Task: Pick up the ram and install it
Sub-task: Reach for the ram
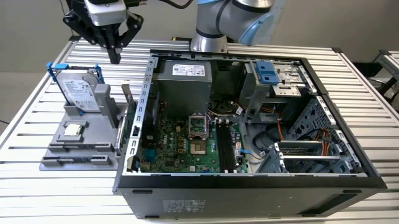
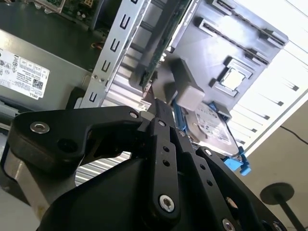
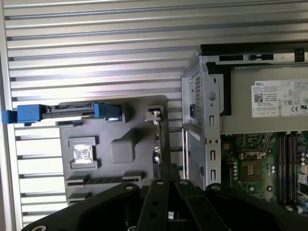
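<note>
Hovering above the grey fixture (image 1: 62, 161) on the bench (image 1: 37, 196), the gripper (image 1: 115, 58) hangs with its fingers pinched together on nothing, tips pointing straight down. The ram (image 1: 128, 100) stands on its long edge in a slot of that fixture, in one of the two parallel holders at its front. It sits below the fingertips and is not touched.

I judge the edge-up pose deliberate. It offers the thin top edge so that two flat fingers can close across the board's faces. It also matches the attitude needed for the long black memory slots (image 1: 225, 147) on the motherboard (image 1: 181, 154). The hard drive (image 1: 81, 91) is propped upright in the same fixture, likely for the same easy reach from above, while a processor chip (image 1: 74, 130) lies flat in a square recess.

In the second wrist view the ram (image 2: 161, 45) is a slim, dark, rigid strip. In the first wrist view it is edge-on (image 3: 160, 139), little more than a line.

The fixture is matte grey plastic, blocky and stepped. The bench is bright ribbed metal slats. The case is thin, punched sheet steel lying with its open side up. The gripper (image 2: 161, 110) is matte black, built of jointed links dotted with screw heads.
</note>
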